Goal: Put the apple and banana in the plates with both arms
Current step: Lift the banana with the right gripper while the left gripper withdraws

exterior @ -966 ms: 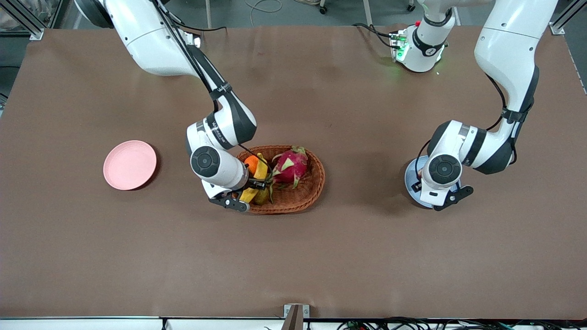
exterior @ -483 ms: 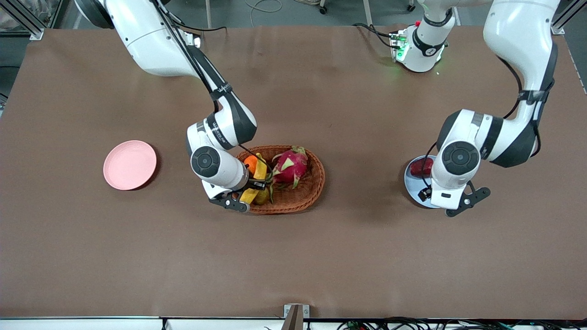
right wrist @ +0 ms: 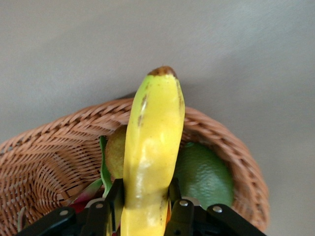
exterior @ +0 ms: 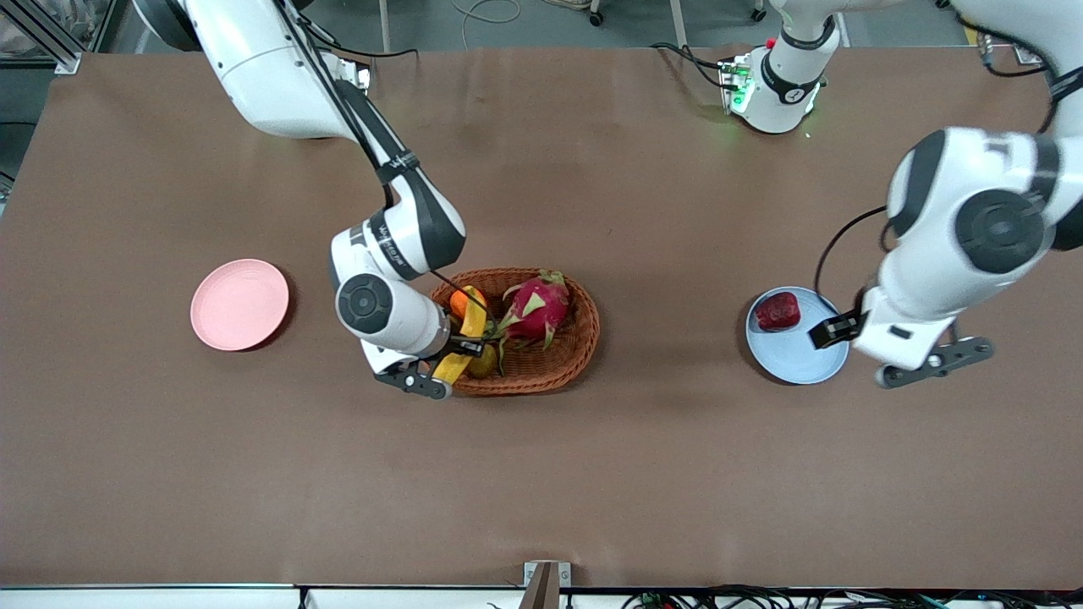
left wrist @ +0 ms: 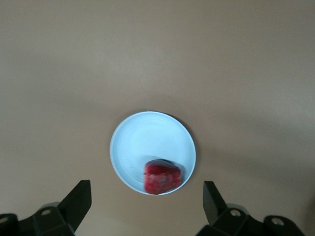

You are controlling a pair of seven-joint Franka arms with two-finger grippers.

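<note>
The dark red apple (exterior: 777, 311) lies on the light blue plate (exterior: 804, 362); both also show in the left wrist view, apple (left wrist: 161, 178) on plate (left wrist: 142, 140). My left gripper (exterior: 836, 330) is open and empty, up in the air over the plate's edge; in its own view (left wrist: 146, 202) the fingers stand wide apart. My right gripper (exterior: 464, 342) is shut on the yellow banana (exterior: 468, 326) over the wicker basket's (exterior: 550, 372) rim. Its own view shows the banana (right wrist: 152, 137) clamped between the fingers (right wrist: 183, 206). The pink plate (exterior: 239, 304) is empty.
The basket holds a pink dragon fruit (exterior: 535, 306), an orange (exterior: 459, 299) and a green avocado (right wrist: 206, 174). The basket stands mid-table between the two plates. The left arm's base (exterior: 774, 85) stands at the table's back edge.
My left gripper has risen and drawn away from the blue plate toward the left arm's end, leaving the apple on it. My right gripper has risen slightly with the banana.
</note>
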